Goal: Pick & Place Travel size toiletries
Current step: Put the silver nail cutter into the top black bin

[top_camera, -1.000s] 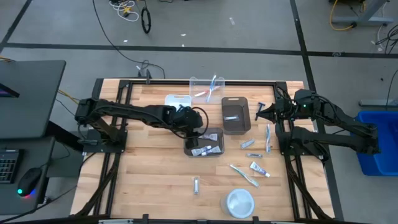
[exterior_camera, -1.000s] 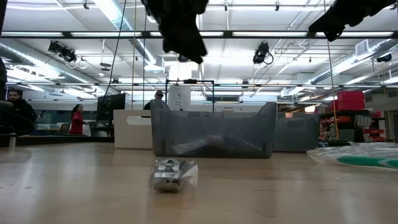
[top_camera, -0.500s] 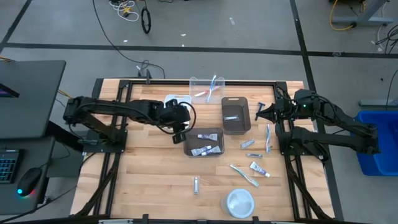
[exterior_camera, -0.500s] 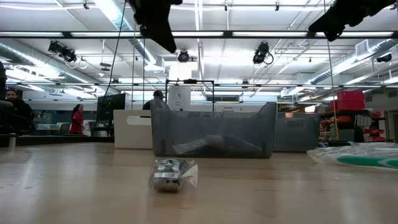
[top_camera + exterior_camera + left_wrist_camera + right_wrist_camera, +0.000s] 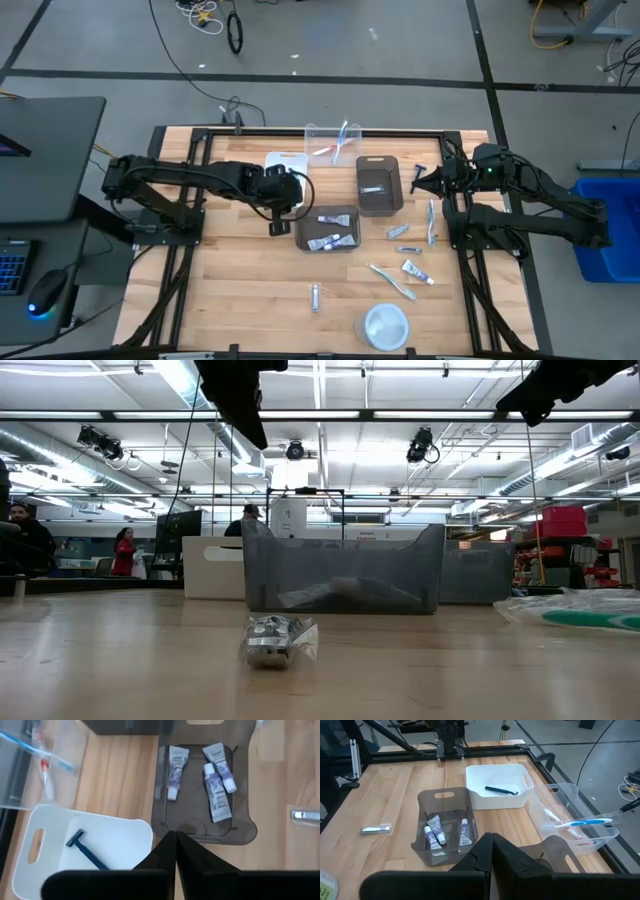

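The travel size toiletries lie scattered. Three small tubes (image 5: 214, 795) lie flat in a shallow grey bin (image 5: 328, 231). A blue razor (image 5: 85, 851) lies in the white bin (image 5: 285, 162), and toothbrushes (image 5: 340, 140) lie in the clear bin. Loose toothbrushes (image 5: 431, 220), tubes (image 5: 417, 271) and a silvery nail clipper lie on the table. My left gripper (image 5: 277, 226) hangs shut and empty just left of the grey bin. My right gripper (image 5: 418, 182) waits, shut and empty, at the right of the dark grey bin (image 5: 378, 186).
A round white dish (image 5: 385, 325) sits near the table's front edge. A black frame rail (image 5: 320, 131) runs along the far edge. Bare wood lies left and in front of the grey bin. People and desks show in the room behind.
My left gripper has drawn away from above the grey bin toward the table's left edge, rising a little, and has shut with nothing in it. The tubes in the bin, earlier partly hidden by it, now show in full.
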`<state>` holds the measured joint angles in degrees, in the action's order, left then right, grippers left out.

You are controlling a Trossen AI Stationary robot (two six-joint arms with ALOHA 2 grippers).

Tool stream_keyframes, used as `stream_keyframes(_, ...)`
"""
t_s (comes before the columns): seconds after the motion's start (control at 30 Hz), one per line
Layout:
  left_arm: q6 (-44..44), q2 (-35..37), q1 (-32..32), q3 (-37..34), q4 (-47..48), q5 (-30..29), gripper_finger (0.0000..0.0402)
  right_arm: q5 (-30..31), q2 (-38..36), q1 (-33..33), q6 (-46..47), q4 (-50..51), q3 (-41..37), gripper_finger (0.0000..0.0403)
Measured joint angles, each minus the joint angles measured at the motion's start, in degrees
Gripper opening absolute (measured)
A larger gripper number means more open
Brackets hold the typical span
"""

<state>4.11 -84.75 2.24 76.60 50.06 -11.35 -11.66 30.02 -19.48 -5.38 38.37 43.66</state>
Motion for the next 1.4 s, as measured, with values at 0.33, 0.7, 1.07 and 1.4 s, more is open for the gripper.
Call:
stream_keyframes(0.33,-4.28,2.40,-0.09,-2.11,-2.76,1.26,0.0011,0.02,0.00,0.00,0.00,0.00,0.00,0.0014)
stream_keyframes(0.7,-0.96,17.88,-0.15,-25.01,-18.93,3.00,0.0010,0.02,0.00,0.00,0.02,0.00,0.01,0.0014)
stream_keyframes(1.07,-3.29,35.18,-0.20,-44.58,-32.84,3.28,0.0011,0.02,0.00,0.00,0.02,0.03,0.01,0.0014)
stream_keyframes(1.4,-1.89,43.85,-0.24,-51.85,-36.46,3.47,0.0012,0.02,0.00,0.00,0.01,0.02,0.00,0.0014)
